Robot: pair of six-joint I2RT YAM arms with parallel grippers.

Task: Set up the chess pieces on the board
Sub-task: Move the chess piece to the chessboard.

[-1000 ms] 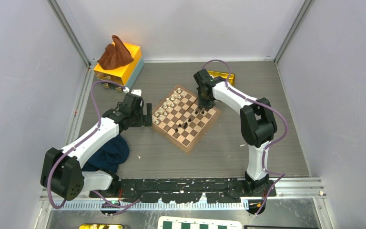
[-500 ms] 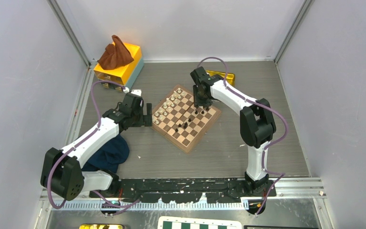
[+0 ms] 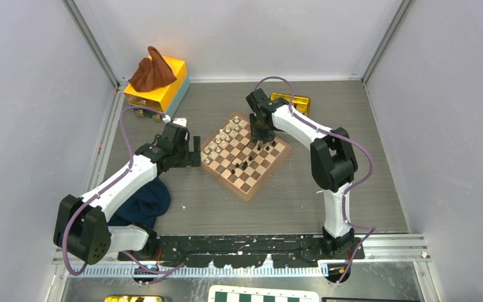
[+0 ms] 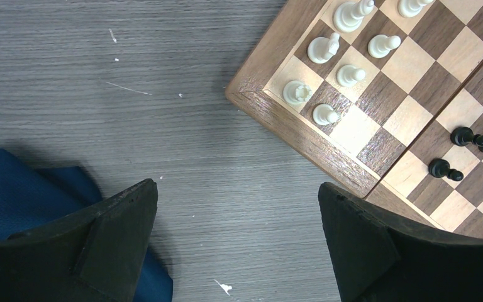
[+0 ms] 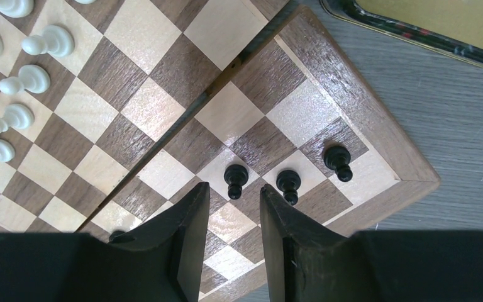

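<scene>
At the near edge, a bit of a green-and-white checkered board [image 3: 264,294] peeks in. On the near left of the desk [image 3: 289,207] lies a blue cloth [image 3: 146,200]. Just past the cloth hangs the left hand [image 4: 238,195]. Its two fingers [image 4: 119,226] are wide apart, with only bare desk between them, and it sits just beside the left corner of the wooden board [image 3: 249,182], not over it. That board lies in the middle of the desk, turned so one corner points at the arms. The cream pieces [image 4: 324,49] stand in rows along its left side. The black chess pieces [image 5: 288,184] are on its right half: a small bunch near the middle of that half, and three in a line close to the right corner. The right hand [image 5: 234,207] is over the board by those three. Its fingers [image 5: 182,245] are a little apart with nothing pinched between them, and one black piece stands just in front of the tips. Farther back, a gold tray [image 3: 303,102] lies just past the board. In the far left corner sits a yellow box [image 3: 166,88] with a brown cloth [image 3: 153,70] heaped on top.
</scene>
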